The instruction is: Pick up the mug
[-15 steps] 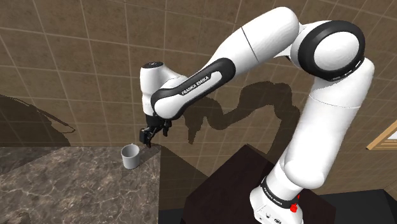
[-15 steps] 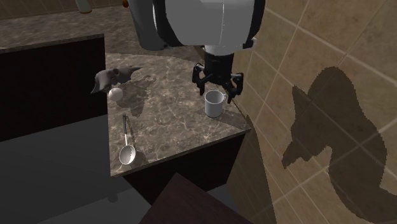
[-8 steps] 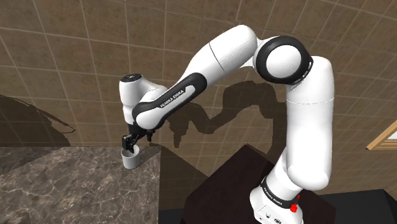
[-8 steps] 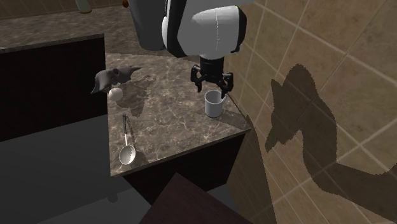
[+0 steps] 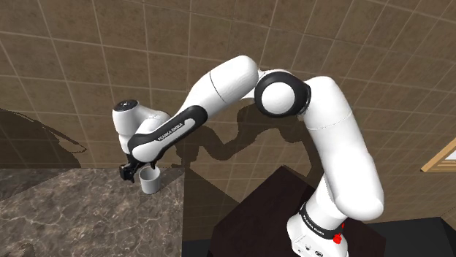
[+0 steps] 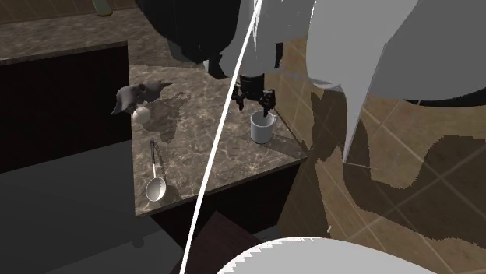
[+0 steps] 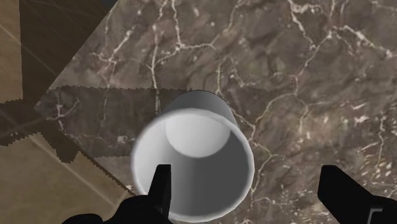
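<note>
A plain white mug (image 5: 152,182) stands upright near the corner of the dark marble counter (image 5: 73,212), close to the tiled wall. In the second exterior view the mug (image 6: 262,129) sits just under my black gripper (image 6: 255,102). My gripper (image 5: 132,174) hangs low at the mug's rim, on the shoulder view's left side of it. In the wrist view I look down into the empty mug (image 7: 197,137). My gripper (image 7: 249,191) is open, one finger (image 7: 162,189) over the mug's mouth, the other (image 7: 337,191) outside over the counter (image 7: 305,76). Nothing is held.
On the counter (image 6: 210,148) lie a metal ladle (image 6: 156,185), a grey crumpled thing (image 6: 137,95) and a small white ball (image 6: 142,114). The counter's edge drops off close beside the mug. Parts of the arm loom close across the second exterior view.
The arm has swung toward the shoulder view's left and come down. My gripper went from beside and above the mug to low at its rim, staying open. The mug has not moved.
</note>
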You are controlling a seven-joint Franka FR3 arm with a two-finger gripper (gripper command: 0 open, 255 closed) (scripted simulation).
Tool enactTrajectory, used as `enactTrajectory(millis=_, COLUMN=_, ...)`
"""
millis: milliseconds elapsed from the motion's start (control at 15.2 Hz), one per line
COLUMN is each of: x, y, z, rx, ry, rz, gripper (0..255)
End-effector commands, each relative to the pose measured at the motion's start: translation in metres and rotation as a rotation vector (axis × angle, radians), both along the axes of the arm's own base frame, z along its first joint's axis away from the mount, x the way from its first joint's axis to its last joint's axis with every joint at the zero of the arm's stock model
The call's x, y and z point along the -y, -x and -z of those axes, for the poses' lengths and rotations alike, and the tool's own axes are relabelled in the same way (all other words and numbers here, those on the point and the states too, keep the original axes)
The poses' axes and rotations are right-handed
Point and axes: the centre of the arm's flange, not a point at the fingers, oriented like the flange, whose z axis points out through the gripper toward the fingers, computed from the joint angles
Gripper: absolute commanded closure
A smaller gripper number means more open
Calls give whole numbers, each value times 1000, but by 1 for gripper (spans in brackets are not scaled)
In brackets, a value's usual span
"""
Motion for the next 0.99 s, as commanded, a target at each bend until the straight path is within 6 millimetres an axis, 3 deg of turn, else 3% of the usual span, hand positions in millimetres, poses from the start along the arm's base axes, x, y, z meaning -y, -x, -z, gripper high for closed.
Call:
enactTrajectory(millis=0, x=-6, y=-7, z=13, rx=4, ry=3, rz=1, gripper=0)
enactTrajectory(millis=528, x=-6, y=-7, z=48, rx=4, ry=3, rz=1, gripper=0)
enactTrajectory(millis=594, x=-7, y=-7, z=48, rx=4, ry=3, rz=1, gripper=255)
enactTrajectory(millis=924, x=-7, y=-7, z=48, rx=4, ry=3, rz=1, gripper=255)
